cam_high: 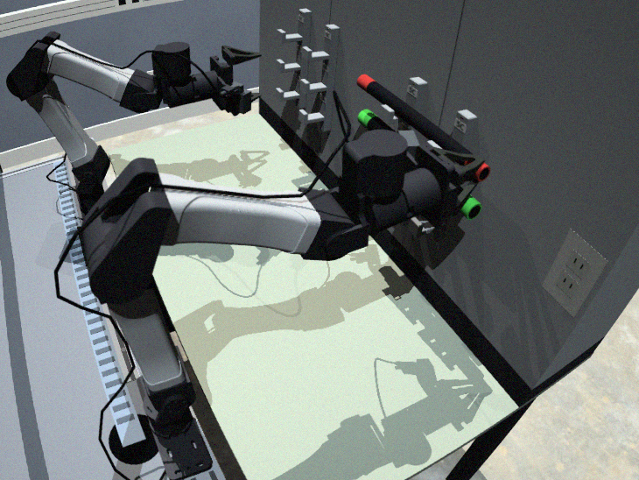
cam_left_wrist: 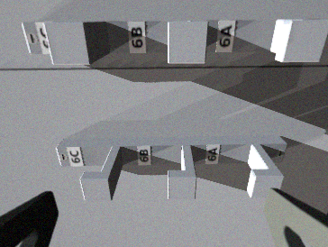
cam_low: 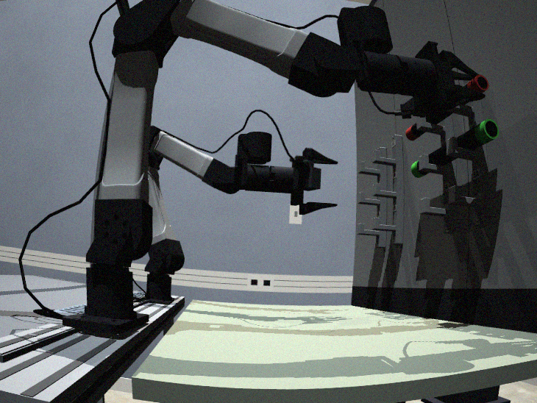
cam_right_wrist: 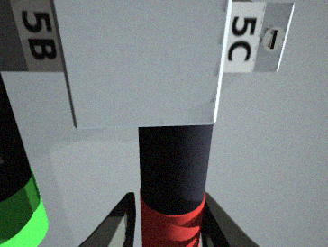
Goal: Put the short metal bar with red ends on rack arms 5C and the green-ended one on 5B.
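Note:
The red-ended bar (cam_high: 412, 116) (cam_low: 478, 83) (cam_right_wrist: 172, 167) lies level across the upper rack arms, behind the arm (cam_right_wrist: 144, 68) just below the 5C label (cam_right_wrist: 242, 38) in the right wrist view. The green-ended bar (cam_high: 470, 208) (cam_low: 489, 129) (cam_right_wrist: 27, 225) lies one level lower, on the 5B side. My right gripper (cam_high: 473, 165) (cam_low: 477, 87) (cam_right_wrist: 167, 202) is slightly open around the red bar's near end, a narrow gap showing at one finger. Its hand hides much of both bars and the near rack. My left gripper (cam_high: 259, 76) (cam_low: 337, 184) (cam_left_wrist: 161, 200) is wide open and empty, facing the other rack.
Another rack (cam_high: 312, 85) (cam_low: 377, 195), with arms labelled 6A, 6B and 6C, stands on the wall farther along and shows no bars. A wall outlet (cam_high: 575, 271) is to the right. The pale table (cam_high: 289, 408) (cam_low: 260, 382) lies below both arms.

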### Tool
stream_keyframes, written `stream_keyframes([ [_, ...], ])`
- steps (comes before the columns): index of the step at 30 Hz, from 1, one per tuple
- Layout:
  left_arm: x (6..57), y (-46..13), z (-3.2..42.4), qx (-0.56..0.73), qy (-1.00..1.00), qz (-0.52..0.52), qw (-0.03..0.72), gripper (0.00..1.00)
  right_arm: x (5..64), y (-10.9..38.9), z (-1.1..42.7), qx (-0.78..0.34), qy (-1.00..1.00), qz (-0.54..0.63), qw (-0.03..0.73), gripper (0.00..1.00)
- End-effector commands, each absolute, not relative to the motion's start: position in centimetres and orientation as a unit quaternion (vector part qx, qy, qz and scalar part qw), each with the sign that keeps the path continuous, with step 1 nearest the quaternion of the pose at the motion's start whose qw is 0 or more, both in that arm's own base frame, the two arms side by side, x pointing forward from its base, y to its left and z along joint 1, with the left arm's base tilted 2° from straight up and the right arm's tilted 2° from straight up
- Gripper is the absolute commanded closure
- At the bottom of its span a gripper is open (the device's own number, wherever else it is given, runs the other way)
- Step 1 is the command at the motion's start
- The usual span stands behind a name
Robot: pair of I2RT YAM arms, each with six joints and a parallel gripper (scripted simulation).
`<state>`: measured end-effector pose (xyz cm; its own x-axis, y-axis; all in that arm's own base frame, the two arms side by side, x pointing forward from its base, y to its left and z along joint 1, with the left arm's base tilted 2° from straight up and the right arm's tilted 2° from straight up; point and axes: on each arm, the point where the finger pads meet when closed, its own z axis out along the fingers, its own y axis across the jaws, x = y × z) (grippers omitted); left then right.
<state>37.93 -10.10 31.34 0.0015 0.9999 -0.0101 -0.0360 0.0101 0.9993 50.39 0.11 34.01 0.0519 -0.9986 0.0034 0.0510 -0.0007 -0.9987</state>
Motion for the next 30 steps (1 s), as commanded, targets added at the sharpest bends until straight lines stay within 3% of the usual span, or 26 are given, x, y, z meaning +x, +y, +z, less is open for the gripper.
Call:
stream_keyframes([
  [1, 37.45, -9.94, 31.15, 0.489, 0.493, 0.502, 0.516, 0.00, 50.95, -0.17, 30.56, -0.514, 0.500, -0.478, 0.507, 0.67],
  [30, 37.45, -9.94, 31.15, 0.489, 0.493, 0.502, 0.516, 0.00, 50.95, -0.17, 30.56, -0.514, 0.500, -0.478, 0.507, 0.09],
])
